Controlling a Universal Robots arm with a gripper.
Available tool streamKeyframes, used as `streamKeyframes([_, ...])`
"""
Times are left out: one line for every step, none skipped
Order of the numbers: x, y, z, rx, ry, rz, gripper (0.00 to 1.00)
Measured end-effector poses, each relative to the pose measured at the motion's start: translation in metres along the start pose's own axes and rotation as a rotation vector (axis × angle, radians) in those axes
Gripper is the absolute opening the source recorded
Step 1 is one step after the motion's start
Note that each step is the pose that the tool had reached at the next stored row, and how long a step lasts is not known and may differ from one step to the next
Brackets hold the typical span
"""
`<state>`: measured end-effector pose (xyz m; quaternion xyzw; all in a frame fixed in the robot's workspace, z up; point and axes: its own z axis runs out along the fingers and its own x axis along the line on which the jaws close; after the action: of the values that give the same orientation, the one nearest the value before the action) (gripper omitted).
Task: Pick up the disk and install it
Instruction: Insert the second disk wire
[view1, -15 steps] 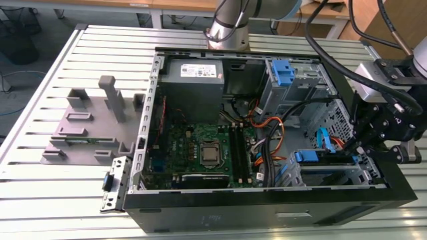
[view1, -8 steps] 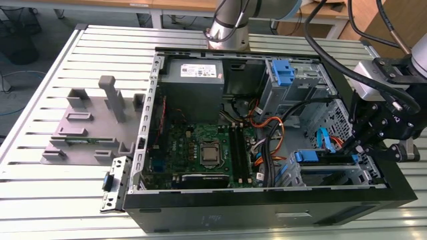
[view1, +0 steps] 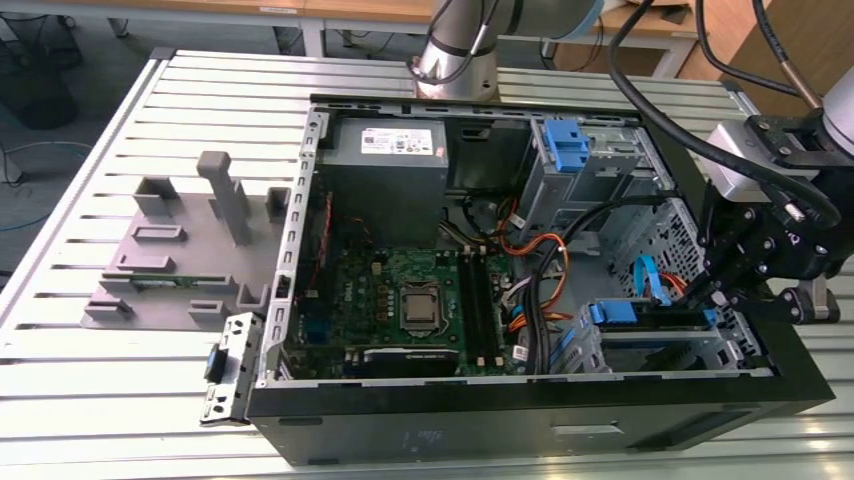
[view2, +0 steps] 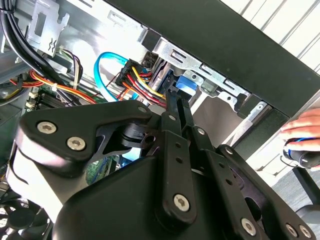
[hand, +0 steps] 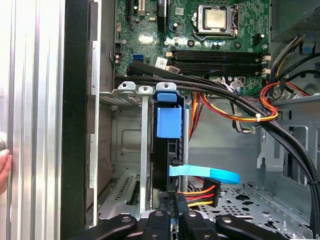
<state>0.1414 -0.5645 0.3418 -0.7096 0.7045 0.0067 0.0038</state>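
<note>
The disk (hand: 167, 150) sits edge-up in the drive cage (hand: 127, 150) of the open computer case (view1: 534, 405) on the bench (view1: 107, 400). The gripper (hand: 170, 217) is at the disk's rear edge, jaws closed on it, beside the power connector (hand: 202, 192).

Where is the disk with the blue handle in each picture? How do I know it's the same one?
Exterior view: the dark flat disk with blue plastic rails sits in the metal drive cage at the exterior view's right.
First wrist view: the disk stands on edge in a cage slot beside the black case wall.
Second wrist view: its blue end shows under the silver cage edge.
Shared landmark: the light-blue flat cable curving beside it.
</note>
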Motion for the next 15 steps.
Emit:
streamKeyframes([0.0000, 0.0000, 0.0000, 0.0000, 0.0000, 0.000, 0.16])
streamKeyframes([0.0001, 0.0000, 0.0000, 0.0000, 0.0000, 0.000, 0.16])
streamKeyframes([0.0023, 0.0000, 0.0000, 0.0000, 0.0000, 0.000, 0.16])
streamKeyframes([0.0024, 0.0000, 0.0000, 0.0000, 0.0000, 0.000, 0.16])
streamKeyframes([0.0024, 0.0002, 0.0000, 0.0000, 0.0000, 0.000, 0.16])
streamKeyframes([0.0022, 0.0003, -0.0001, 0.0000, 0.0001, 0.000, 0.16])
streamKeyframes([0.0022, 0.0003, 0.0000, 0.0000, 0.0001, 0.000, 0.16])
streamKeyframes([0.0022, 0.0003, 0.0000, 0.0000, 0.0000, 0.000, 0.16])
streamKeyframes([0.0019, 0.0004, 0.0000, 0.0000, -0.0001, 0.000, 0.16])
streamKeyframes([0.0016, 0.0005, 0.0000, 0.0000, 0.0000, 0.000, 0.16])
streamKeyframes([0.0011, 0.0006, 0.0000, 0.0000, 0.0000, 0.000, 0.16])
streamKeyframes([0.0008, 0.0007, 0.0000, 0.0000, -0.0002, 0.000, 0.16])
streamKeyframes([0.0003, 0.0008, 0.0000, 0.0000, -0.0001, 0.000, 0.16])
streamKeyframes([0.0000, 0.0008, 0.0001, 0.0000, -0.0002, 0.000, 0.16])
streamKeyframes([-0.0002, 0.0008, 0.0002, 0.0000, -0.0003, 0.000, 0.16])
